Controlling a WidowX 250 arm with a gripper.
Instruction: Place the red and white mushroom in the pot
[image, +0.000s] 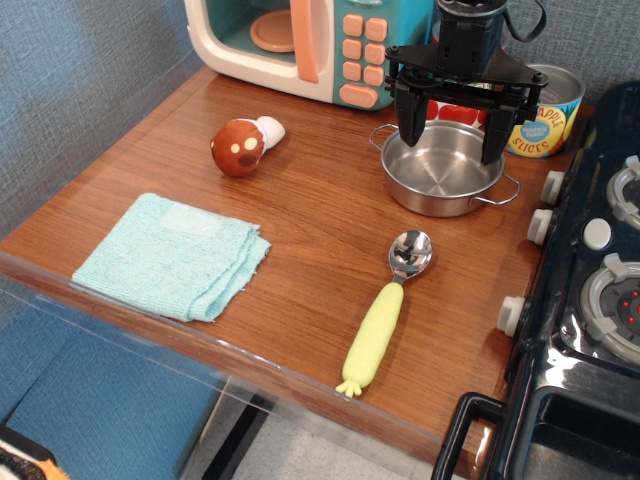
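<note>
Now your gripper (452, 140) hovers over the pot (441, 170), jaws spread and empty; the red and white mushroom (243, 145) lies at nine o'clock on the surface (310, 270)

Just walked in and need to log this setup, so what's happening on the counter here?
A single robot arm's gripper hangs open over the pot, holding nothing. The pot is empty. The red and white mushroom lies on its side on the wooden counter, off to the pot's left near the toy microwave. A blue cloth and a yellow-handled spoon lie untouched.
</note>
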